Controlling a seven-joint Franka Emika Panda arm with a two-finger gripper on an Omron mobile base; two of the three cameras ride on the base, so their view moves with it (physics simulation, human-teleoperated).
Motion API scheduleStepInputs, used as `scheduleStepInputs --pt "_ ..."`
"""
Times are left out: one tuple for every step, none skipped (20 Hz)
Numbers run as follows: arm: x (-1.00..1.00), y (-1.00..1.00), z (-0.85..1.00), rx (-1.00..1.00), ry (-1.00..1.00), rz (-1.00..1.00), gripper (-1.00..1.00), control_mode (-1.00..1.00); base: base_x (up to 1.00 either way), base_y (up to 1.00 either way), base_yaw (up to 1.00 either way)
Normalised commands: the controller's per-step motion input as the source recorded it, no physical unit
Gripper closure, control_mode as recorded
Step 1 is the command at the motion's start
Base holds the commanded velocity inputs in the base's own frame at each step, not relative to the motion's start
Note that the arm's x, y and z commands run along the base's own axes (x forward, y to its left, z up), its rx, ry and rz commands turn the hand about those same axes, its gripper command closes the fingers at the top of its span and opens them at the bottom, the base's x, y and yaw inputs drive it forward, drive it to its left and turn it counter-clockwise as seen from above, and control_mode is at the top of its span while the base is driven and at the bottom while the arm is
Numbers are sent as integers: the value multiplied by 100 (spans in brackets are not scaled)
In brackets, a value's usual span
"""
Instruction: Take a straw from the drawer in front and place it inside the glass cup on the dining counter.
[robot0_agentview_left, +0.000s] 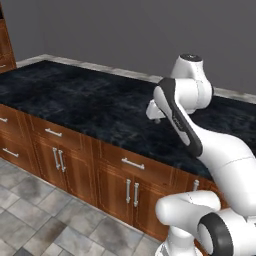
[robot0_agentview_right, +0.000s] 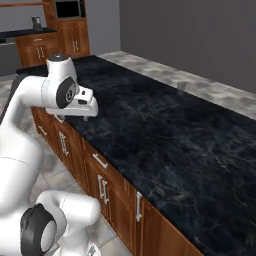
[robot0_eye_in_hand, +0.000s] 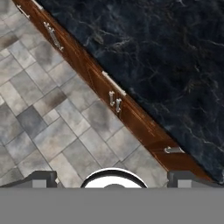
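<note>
The arm stands folded above the front edge of the dining counter (robot0_agentview_left: 75, 100), a long black stone bench that runs from upper left to right of the left base view; its hand (robot0_agentview_left: 155, 111) hangs over the stone just inside that edge, wrist bent down; in the right base view the hand (robot0_agentview_right: 82, 107) sits at centre left, over the near edge of the bench.

Fingers (robot0_eye_in_hand: 113, 178): two dark tips at the bottom of the hand view, set wide apart, nothing between them; fully spread and holding nothing; floor tiles (robot0_eye_in_hand: 48, 118) lie below them.

The drawer (robot0_agentview_left: 134, 163) is shut, flush with the cabinet face under the bench lip, its horizontal silver bar at lower centre of the left base view; a second shut drawer (robot0_agentview_left: 52, 132) to its left; cabinet doors (robot0_agentview_left: 131, 192) with vertical handles beneath; in the hand view the same drawer front (robot0_eye_in_hand: 114, 84) runs diagonally along the bench edge, mid-frame.

The glass cup (robot0_agentview_right: 181, 86) shows as a small greyish shape at the far edge of the bench, upper right of centre in the right base view, well apart from the hand; the stone between them is bare.

In front of the cabinets the tiled floor is open; the robot's base (robot0_agentview_left: 190, 225) crowds the lower right.
</note>
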Motion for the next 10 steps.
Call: scheduleStepInputs --pt "0 100 -15 -7 4 0 -100 -100 0 0 0" --pt "0 100 -21 -11 7 0 -100 -100 0 0 0" --pt "0 100 -21 -13 7 0 -100 -100 0 0 0" --pt "0 100 -21 -15 3 0 -100 -100 0 0 0" --pt "0 100 -29 -17 4 0 -100 -100 0 0 0" --pt "0 100 -31 -22 3 0 -100 -100 0 0 0" --pt "0 100 -31 -25 2 0 -100 -100 0 0 0" --pt "0 100 -34 -28 0 0 -100 -100 0 0 0" --pt "0 100 -38 -30 0 0 -100 -100 0 0 0" --pt "1 100 -41 -30 0 0 -100 -100 0 0 0"
